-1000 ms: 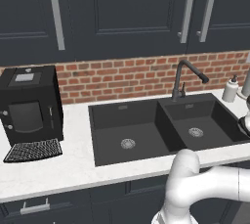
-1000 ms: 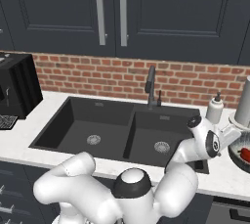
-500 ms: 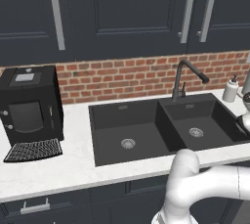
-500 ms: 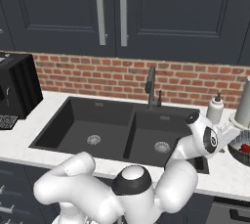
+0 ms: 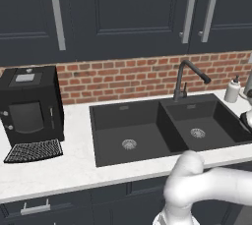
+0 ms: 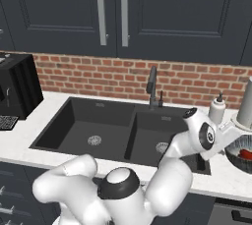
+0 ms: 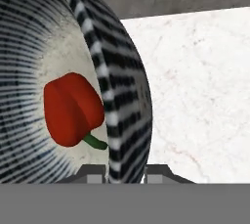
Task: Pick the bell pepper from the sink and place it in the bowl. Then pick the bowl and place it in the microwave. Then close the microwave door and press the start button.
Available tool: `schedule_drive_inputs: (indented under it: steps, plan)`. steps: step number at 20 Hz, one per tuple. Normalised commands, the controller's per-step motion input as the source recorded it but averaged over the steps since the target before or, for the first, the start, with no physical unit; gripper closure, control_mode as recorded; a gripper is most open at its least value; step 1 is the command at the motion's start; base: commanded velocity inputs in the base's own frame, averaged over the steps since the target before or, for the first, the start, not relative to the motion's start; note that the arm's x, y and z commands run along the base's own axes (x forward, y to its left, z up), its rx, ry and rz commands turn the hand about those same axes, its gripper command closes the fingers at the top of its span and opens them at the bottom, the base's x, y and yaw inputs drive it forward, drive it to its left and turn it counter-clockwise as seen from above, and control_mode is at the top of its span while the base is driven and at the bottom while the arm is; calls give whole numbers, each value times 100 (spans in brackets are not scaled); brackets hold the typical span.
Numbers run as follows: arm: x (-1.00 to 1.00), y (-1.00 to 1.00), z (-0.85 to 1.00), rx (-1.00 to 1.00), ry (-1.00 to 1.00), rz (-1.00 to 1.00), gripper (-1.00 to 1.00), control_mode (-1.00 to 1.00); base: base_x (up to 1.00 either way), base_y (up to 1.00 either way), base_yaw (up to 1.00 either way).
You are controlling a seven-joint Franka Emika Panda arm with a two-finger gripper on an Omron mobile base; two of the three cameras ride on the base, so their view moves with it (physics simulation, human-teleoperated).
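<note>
The bowl [image 7: 117,96], striped black and white with a pale inside, fills the left of the hand view and sits on the white marble counter right of the sink [image 6: 74,116]. The red bell pepper [image 7: 72,109] lies inside it, also seen as a red patch [image 6: 246,154] in the bowl [image 6: 235,146] at the right edge of the right base view. My gripper [image 7: 124,173] straddles the bowl's near rim, one fingertip [image 7: 93,171] inside and the other outside, both pressed against the wall. The microwave is out of view.
A black coffee machine [image 5: 29,103] stands on the counter left of the sink [image 5: 147,121]. The black faucet [image 5: 184,79] rises behind the basins. A soap dispenser [image 6: 217,108] and a tall white cylinder [image 6: 244,103] stand just behind the bowl. Dark cabinets hang above.
The jaws have narrowed from wide open down onto the bowl's rim. The hand has shifted slightly toward the sink; bowl and pepper have moved with it.
</note>
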Motion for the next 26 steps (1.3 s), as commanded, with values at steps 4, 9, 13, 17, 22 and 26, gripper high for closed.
schedule_drive_inputs:
  steps: [4, 9, 13, 17, 22, 26]
  plan:
    - [-100, 79, 62, -5, 0, 0, 100, -100, 0, 0, 0]
    - [-100, 97, 85, -12, -1, 0, 100, -100, 0, 0, 0]
    - [-100, 91, 100, -10, -6, 0, 100, -100, 0, 0, 0]
    - [-89, 87, 100, -2, -2, 0, 100, -100, 0, 0, 0]
    - [-58, 89, 97, 11, 1, 19, 100, -100, 0, 0, 0]
    - [-47, 78, 90, 20, 0, 29, 100, -100, 0, 0, 0]
